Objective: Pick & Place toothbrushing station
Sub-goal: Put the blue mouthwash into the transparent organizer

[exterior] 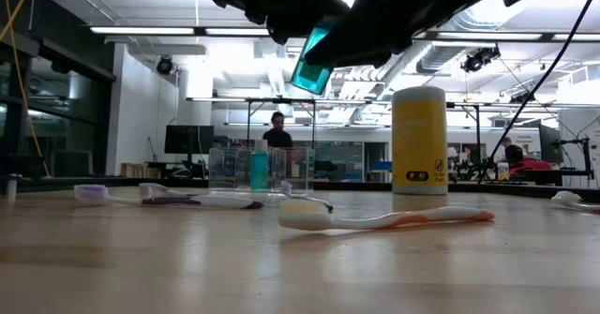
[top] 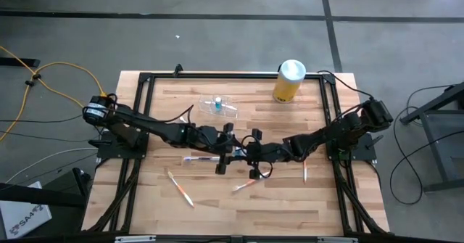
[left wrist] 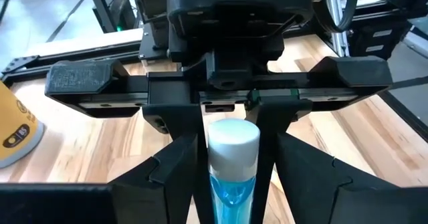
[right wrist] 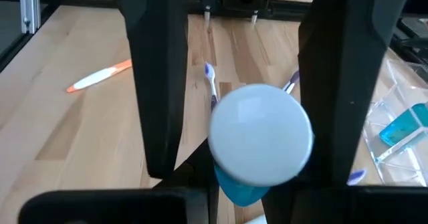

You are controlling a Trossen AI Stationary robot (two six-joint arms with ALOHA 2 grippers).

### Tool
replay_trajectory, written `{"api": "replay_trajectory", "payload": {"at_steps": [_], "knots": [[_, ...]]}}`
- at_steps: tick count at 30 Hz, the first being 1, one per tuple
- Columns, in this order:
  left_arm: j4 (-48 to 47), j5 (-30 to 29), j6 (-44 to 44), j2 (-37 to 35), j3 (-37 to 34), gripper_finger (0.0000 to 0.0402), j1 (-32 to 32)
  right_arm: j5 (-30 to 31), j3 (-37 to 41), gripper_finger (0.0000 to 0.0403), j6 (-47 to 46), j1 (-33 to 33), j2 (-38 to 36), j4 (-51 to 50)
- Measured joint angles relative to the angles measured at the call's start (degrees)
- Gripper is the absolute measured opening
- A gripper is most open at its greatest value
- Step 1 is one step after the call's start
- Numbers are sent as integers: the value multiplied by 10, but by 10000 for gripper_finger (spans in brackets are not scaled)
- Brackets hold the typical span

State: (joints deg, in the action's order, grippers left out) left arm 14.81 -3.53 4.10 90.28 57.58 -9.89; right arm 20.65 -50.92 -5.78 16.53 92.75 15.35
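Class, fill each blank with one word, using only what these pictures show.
The yellow canister has a ___ lid.
The raised bottle holds ___ liquid.
The clear holder lies on the ___ tabletop.
Missing words: white; blue; wooden.

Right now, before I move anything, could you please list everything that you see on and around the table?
table: one, light wood, under everything
canister: one, yellow with white lid, far edge, right part
clear holder: one, see-through, far middle, a blue item inside
toothbrushes: at least four, purple, orange and white, lying loose near the middle
bottle: one, blue with white cap, in the air
people: two, in the room behind
left end effector: open, around the bottle
right end effector: gripping the bottle
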Motion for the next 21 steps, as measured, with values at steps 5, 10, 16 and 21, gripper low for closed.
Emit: {"api": "replay_trajectory", "payload": {"at_steps": [5,10,16,21], "knots": [[17,0,2,9,-1,187,0,0,1,64,-2,0,0,-2],[21,-44,2,13,-1,187,-2,5,1,64,-2,0,0,-1],[27,-51,4,13,-1,163,-3,3,1,64,-2,0,0,-1],[33,-54,4,13,-1,123,-3,1,1,64,-2,0,-1,-1]]}}
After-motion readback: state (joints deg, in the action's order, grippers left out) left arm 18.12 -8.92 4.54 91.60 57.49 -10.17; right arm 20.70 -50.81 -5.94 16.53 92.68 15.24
